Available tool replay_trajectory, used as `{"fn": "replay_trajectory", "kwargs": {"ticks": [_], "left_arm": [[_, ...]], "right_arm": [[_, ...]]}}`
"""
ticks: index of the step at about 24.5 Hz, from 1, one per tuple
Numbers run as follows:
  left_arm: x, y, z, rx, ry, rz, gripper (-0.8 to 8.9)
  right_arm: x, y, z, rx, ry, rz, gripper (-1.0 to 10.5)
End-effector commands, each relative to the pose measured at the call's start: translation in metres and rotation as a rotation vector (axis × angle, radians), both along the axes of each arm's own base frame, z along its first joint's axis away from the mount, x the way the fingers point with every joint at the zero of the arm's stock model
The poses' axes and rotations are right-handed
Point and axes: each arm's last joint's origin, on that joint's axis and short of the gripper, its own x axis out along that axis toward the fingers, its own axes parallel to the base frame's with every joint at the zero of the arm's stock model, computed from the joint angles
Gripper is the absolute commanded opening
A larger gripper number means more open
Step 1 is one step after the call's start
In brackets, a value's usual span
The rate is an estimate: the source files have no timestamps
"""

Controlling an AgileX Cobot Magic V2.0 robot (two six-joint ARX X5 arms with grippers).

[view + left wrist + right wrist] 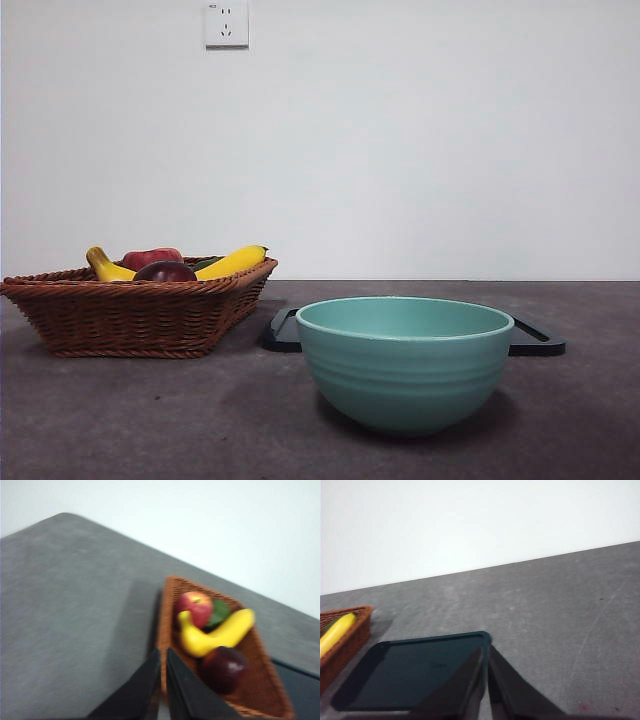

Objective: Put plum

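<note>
The dark maroon plum [165,271] lies in the brown wicker basket [140,312] at the left of the table, in front of the red fruit and bananas. From the left wrist the plum [223,668] shows near the basket's [260,690] close end. My left gripper [163,655] hangs shut short of the basket, apart from the plum, with nothing held. Short of the dark tray [415,672], my right gripper [486,652] is shut and empty too. Neither arm appears in the front view.
A teal bowl [404,360] stands at the front centre with the dark tray [535,338] behind it. The basket also holds a red fruit [194,607], yellow bananas [220,632] and a green piece [219,612]. A white wall backs the table.
</note>
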Motion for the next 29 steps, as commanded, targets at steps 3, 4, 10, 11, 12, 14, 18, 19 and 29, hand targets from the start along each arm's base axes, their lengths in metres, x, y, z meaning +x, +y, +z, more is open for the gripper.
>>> {"fn": "replay_trajectory", "kwargs": {"ticks": [3, 4, 10, 11, 12, 14, 18, 19, 29], "left_arm": [[-0.002, -0.002, 0.033, 0.005, 0.014, -0.058, 0.15], [-0.001, -0.002, 0.039, 0.015, 0.036, -0.087, 0.15], [0.006, -0.007, 0.064, 0.063, 0.169, -0.308, 0.15], [0.008, -0.008, 0.067, 0.067, 0.194, -0.343, 0.15], [0.010, -0.009, 0.070, 0.072, 0.214, -0.369, 0.15], [0.014, -0.010, 0.076, 0.084, 0.258, -0.425, 0.15], [0.023, -0.014, 0.089, 0.107, 0.334, -0.532, 0.15], [0.027, -0.016, 0.095, 0.123, 0.358, -0.566, 0.15], [0.059, -0.041, 0.126, 0.193, 0.531, -0.796, 0.15]], "right_arm": [[-0.003, 0.001, 0.029, -0.009, 0.058, 0.045, 0.1], [-0.002, 0.002, 0.034, -0.023, 0.090, 0.071, 0.1], [0.008, 0.007, 0.057, -0.061, 0.271, 0.221, 0.1], [0.011, 0.008, 0.061, -0.065, 0.300, 0.253, 0.1], [0.013, 0.009, 0.065, -0.068, 0.324, 0.279, 0.1], [0.020, 0.010, 0.073, -0.076, 0.373, 0.336, 0.1], [0.033, 0.014, 0.089, -0.091, 0.451, 0.430, 0.1], [0.039, 0.015, 0.094, -0.102, 0.477, 0.454, 0.1], [0.062, 0.039, 0.111, -0.218, 0.640, 0.649, 0.1]]}}
